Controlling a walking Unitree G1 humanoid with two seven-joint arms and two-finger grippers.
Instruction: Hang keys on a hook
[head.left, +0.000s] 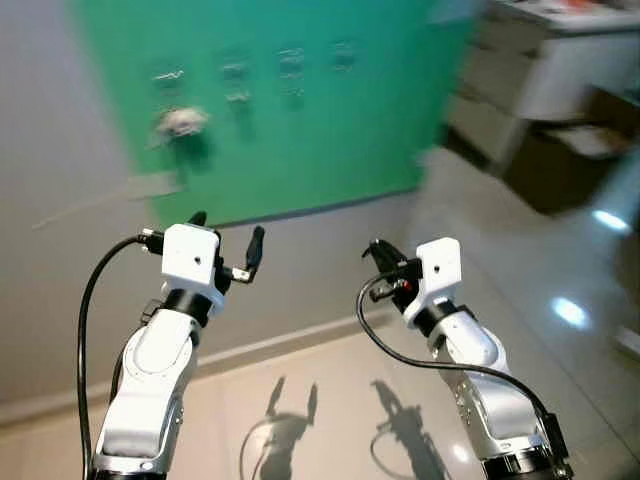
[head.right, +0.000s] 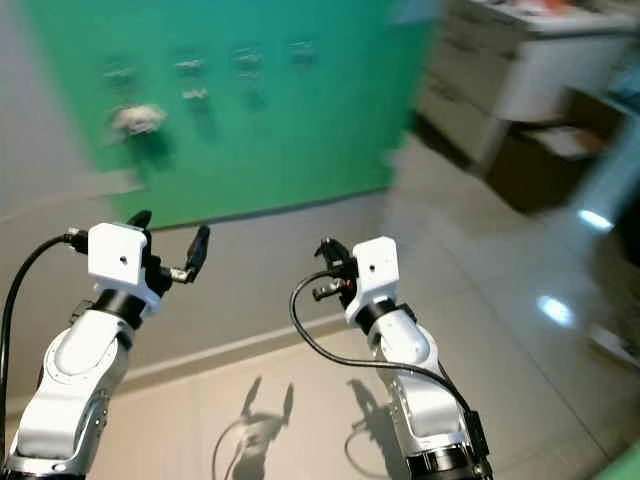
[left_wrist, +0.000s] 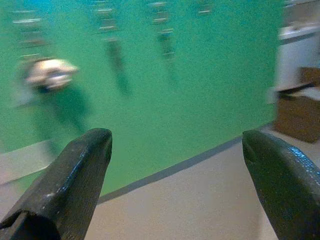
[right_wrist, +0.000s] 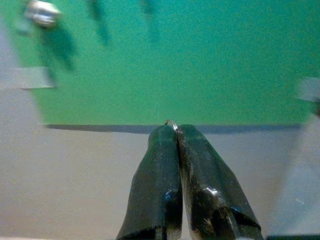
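A green board (head.left: 300, 110) hangs on the grey wall ahead, blurred, with a row of small metal hooks (head.left: 291, 62) near its top. A whitish bundle (head.left: 180, 122) hangs from the hook at the left end. My left gripper (head.left: 228, 232) is raised below the board, open and empty, and its two fingers (left_wrist: 80, 170) stand wide apart. My right gripper (head.left: 375, 255) is held up to the right at about the same height. It is shut, and a thin metal key ring (right_wrist: 171, 122) pokes out between its tips (right_wrist: 172, 131). The keys themselves are hidden.
A white cabinet (head.left: 560, 60) and a brown box (head.left: 570, 160) stand at the back right. The glossy tiled floor (head.left: 570, 312) runs to the right, and a pale baseboard (head.left: 280, 345) lines the foot of the wall.
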